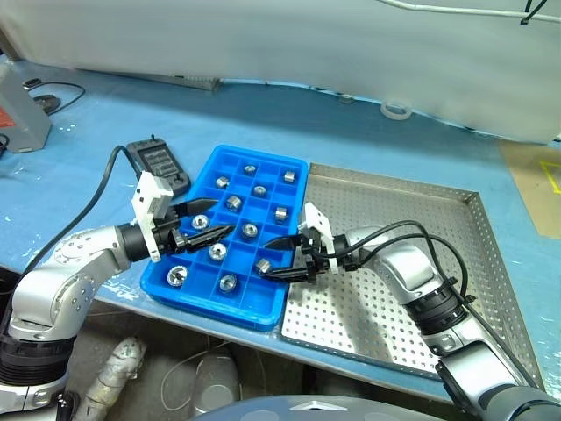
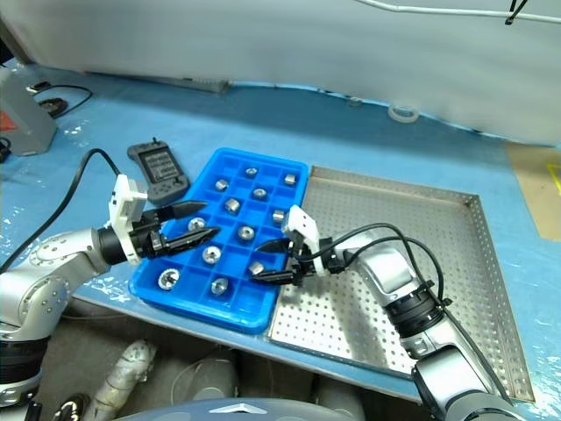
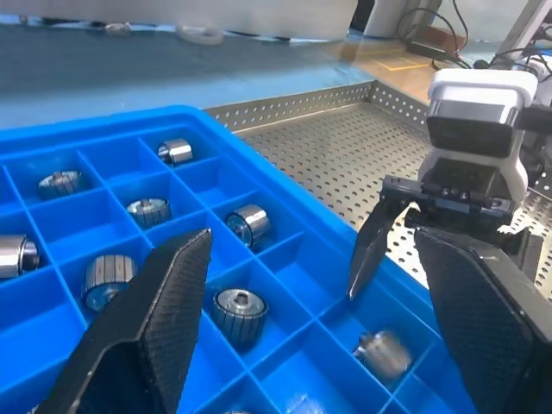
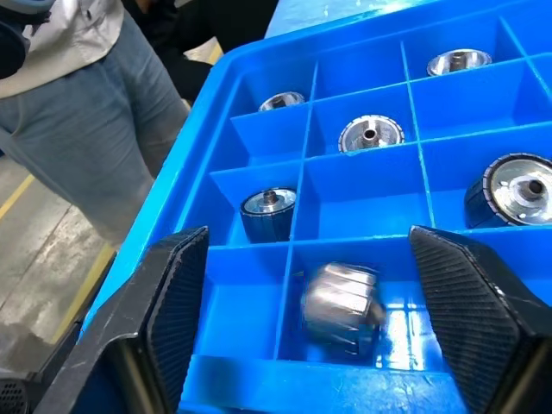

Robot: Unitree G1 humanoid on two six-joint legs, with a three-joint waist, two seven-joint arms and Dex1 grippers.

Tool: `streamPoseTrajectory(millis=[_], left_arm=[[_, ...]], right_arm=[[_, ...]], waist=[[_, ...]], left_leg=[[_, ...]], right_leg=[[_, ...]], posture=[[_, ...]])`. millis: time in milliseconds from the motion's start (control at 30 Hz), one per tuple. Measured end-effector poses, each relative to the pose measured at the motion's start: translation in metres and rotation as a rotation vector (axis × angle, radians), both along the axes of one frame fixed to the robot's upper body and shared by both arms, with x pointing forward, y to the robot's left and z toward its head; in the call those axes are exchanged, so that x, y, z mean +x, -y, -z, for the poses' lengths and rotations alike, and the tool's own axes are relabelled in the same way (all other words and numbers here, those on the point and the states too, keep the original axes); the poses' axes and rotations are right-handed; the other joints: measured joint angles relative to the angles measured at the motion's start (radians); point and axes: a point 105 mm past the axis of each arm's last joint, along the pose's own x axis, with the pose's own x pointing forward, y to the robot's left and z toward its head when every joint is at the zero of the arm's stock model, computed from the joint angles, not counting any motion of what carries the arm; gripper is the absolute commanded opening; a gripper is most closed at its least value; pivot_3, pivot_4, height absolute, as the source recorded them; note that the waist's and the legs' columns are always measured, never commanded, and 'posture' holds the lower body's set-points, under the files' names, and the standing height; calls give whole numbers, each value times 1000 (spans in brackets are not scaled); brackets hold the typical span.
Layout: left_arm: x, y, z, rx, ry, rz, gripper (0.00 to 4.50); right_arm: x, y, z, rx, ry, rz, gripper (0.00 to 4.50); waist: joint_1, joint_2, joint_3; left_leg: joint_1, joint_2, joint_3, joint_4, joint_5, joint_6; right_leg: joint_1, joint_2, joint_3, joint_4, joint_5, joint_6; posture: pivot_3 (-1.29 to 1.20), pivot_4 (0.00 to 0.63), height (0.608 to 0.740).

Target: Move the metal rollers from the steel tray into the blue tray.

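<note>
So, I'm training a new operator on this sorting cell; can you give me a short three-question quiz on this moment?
1. True or false: the steel tray still holds metal rollers.
2. Which gripper hovers over the blurred roller? A) left B) right
3. What lies on the table just beyond the blue tray, on the robot's left?

Key: 1 false. 2 B, the right gripper, jaws open; the left gripper is open too. 3 the black handheld controller.

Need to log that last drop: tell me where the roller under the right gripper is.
The roller lies in a blue tray compartment at the edge next to the steel tray, directly below the open right gripper.
</note>
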Motion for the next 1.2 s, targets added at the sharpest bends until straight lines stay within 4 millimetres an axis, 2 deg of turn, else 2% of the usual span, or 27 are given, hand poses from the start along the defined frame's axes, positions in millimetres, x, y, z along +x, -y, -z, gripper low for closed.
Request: streamPoseTrajectory(millis=[133, 233, 367, 467, 533, 633, 767, 833, 967, 1100, 1200], left_arm=[[4, 4, 0, -16, -4, 11, 3962], [9, 7, -2, -40, 3, 18, 3962], [29, 14, -11, -114, 43, 10, 3962], [56, 18, -14, -143, 101, -57, 3962], [78, 30, -11, -195, 108, -115, 3962], [94, 41, -8, -249, 88, -164, 3962], [94, 54, -6, -290, 85, -146, 3962], [93, 57, -5, -285, 90, -127, 3962], [92, 59, 4, -252, 84, -117, 3962], [91, 61, 4, -262, 89, -116, 3962], [92, 61, 4, -272, 94, -134, 3962]], right_arm=[[4, 7, -5, -1, 7, 38, 3737], [18, 23, -17, 24, 12, 133, 3737], [47, 63, -62, 92, 167, 329, 3737], [60, 93, -83, 134, 260, 483, 3737], [68, 111, -83, 131, 303, 610, 3737], [69, 120, -68, 127, 292, 726, 3737], [55, 121, -50, 150, 252, 826, 3737], [49, 120, -48, 145, 252, 837, 3737], [53, 125, -56, 129, 282, 859, 3737], [61, 126, -69, 143, 317, 862, 3737], [65, 124, -68, 141, 310, 854, 3737]], waist=[[1, 0, 0], [-1, 0, 0], [-1, 0, 0], [-4, -2, -1], [-7, -2, -1], [-28, -3, -2], [-47, -3, -2], [-55, -2, -1], [-61, -1, -1], [-56, 0, 0], [-51, 0, 0]], left_leg=[[0, 0, 0, 1, 0, 0], [-1, 0, 0, 1, 0, 0], [-1, 0, 1, 2, 1, 0], [-1, -1, 0, 1, 0, 0], [-2, -1, 0, 2, 0, 1], [-4, -2, 0, 3, -1, 2], [-4, -1, 1, 2, 0, 5], [-4, 0, 1, 2, 0, 5], [-3, 0, 1, 2, -2, 4], [-2, 0, 2, 3, -1, 4], [-3, 0, 2, 3, -1, 4]], right_leg=[[0, 0, 1, 0, 0, 0], [-1, 0, 1, 0, 0, 0], [-1, 0, 1, 0, 0, 0], [-1, 1, 1, 0, 0, 0], [-1, 0, 1, 0, 1, 1], [-2, 1, 1, 0, 3, 5], [-2, 2, 0, -1, 3, 5], [-2, 2, 1, -2, 3, 4], [-1, 0, 1, -4, 1, 2], [0, -1, 1, -3, 1, 2], [0, -1, 1, -3, 1, 2]], posture=[[147, 150, 740], [127, 150, 740], [93, 150, 740], [31, 150, 740], [8, 150, 740], [-32, 150, 740], [-35, 150, 740], [-36, 150, 740], [-10, 150, 740], [10, 150, 740], [24, 150, 740]])
